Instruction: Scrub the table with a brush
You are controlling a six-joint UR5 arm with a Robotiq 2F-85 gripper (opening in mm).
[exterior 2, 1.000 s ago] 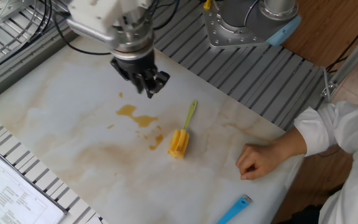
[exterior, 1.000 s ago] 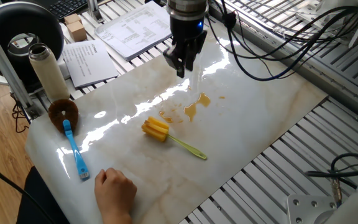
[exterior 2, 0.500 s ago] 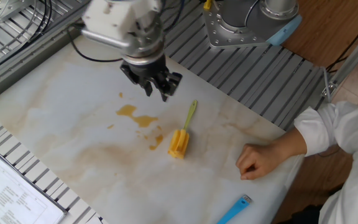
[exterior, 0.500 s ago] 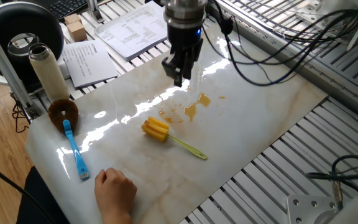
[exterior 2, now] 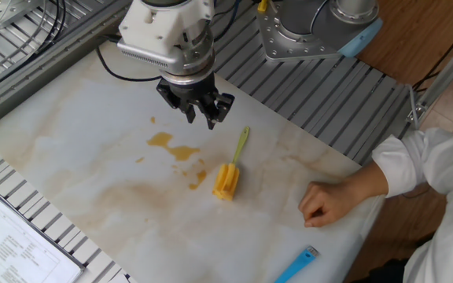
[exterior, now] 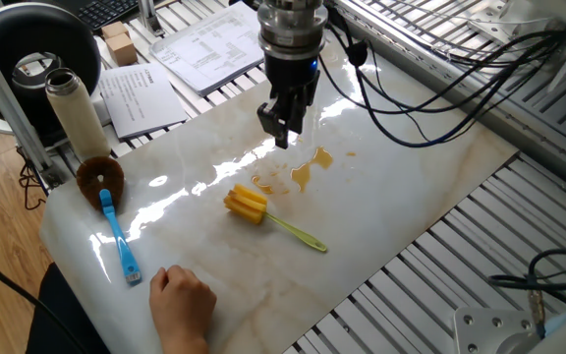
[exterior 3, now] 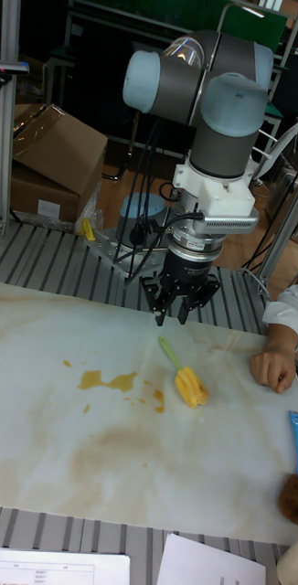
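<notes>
The brush (exterior 2: 227,179) lies on the table (exterior 2: 85,110) beside the stains, looking light with a soft head, so the open, empty gripper (exterior 2: 201,118) should take its thin stiff handle.

Glossy white surface (exterior 2: 77,149) with faint beige veins, blotched with orange-brown stains (exterior 2: 173,148). Yellow ridged head and yellow-green handle on brush (exterior 2: 226,180); black tool (exterior 2: 201,116). Blue handle, brown head on second brush (exterior: 118,236).
</notes>
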